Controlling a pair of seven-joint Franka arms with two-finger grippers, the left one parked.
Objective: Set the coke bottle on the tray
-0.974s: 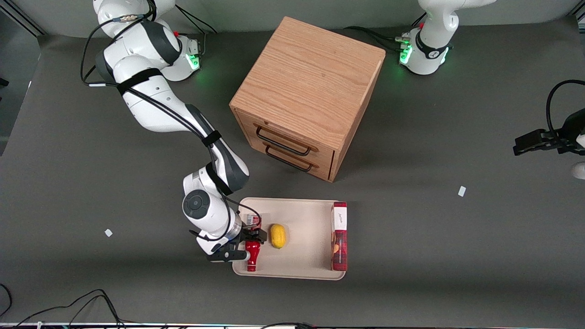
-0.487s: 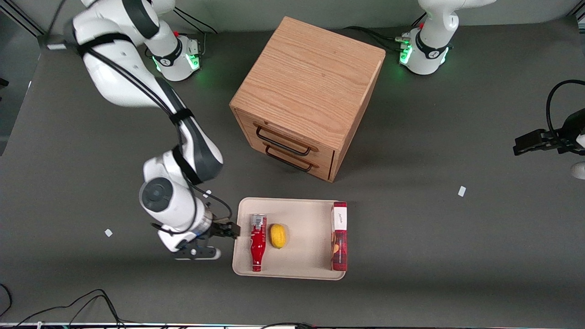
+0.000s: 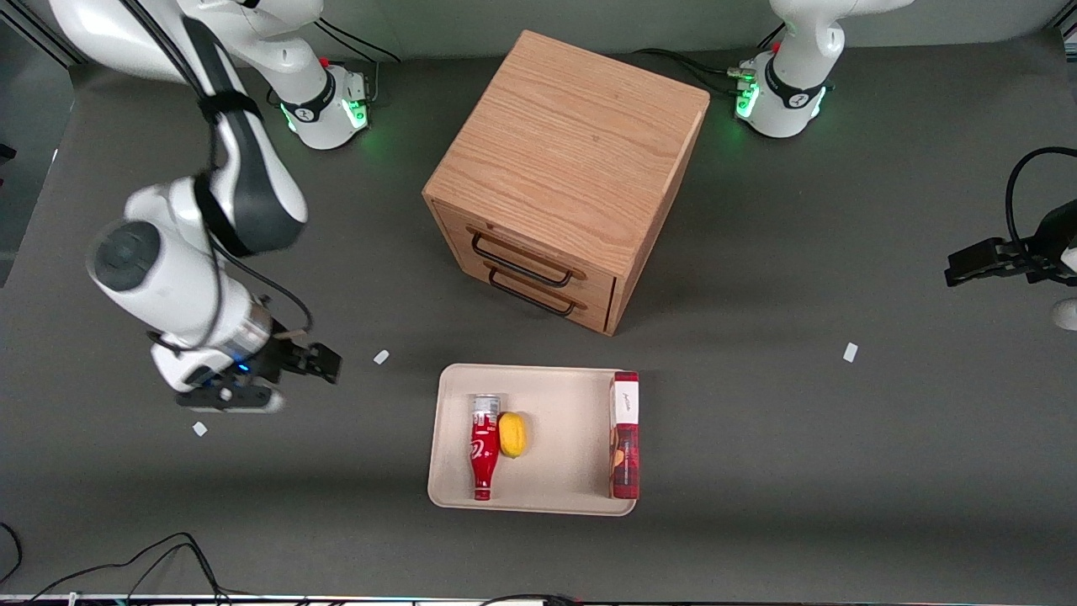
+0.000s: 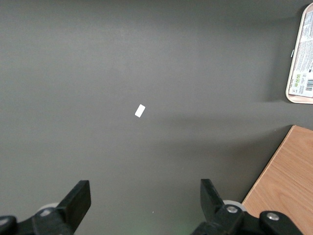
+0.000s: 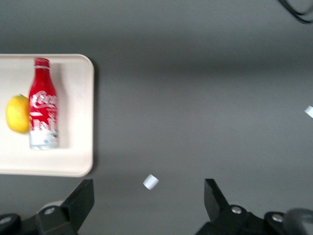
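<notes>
The coke bottle [image 3: 483, 449] lies flat in the beige tray [image 3: 559, 396], cap toward the front camera, silvery base away from it, touching a yellow lemon [image 3: 511, 434]. The right wrist view shows the bottle [image 5: 43, 105] lying on the tray [image 5: 78, 117] beside the lemon [image 5: 18, 113]. My gripper [image 3: 315, 364] is open and empty above the bare table, well off the tray toward the working arm's end. In the right wrist view its fingers [image 5: 80, 201] stand wide apart around the gripper's middle [image 5: 149, 200], over the grey tabletop.
A flat red box with a white end [image 3: 624, 435] lies along the tray's edge toward the parked arm's end. A wooden two-drawer cabinet [image 3: 564, 172] stands farther from the front camera than the tray. Small white scraps [image 3: 381, 357] lie on the table, one under the gripper [image 5: 150, 182].
The gripper let go of the bottle, which now lies in the tray against the lemon. The arm has pulled away from the tray toward its own end of the table and risen.
</notes>
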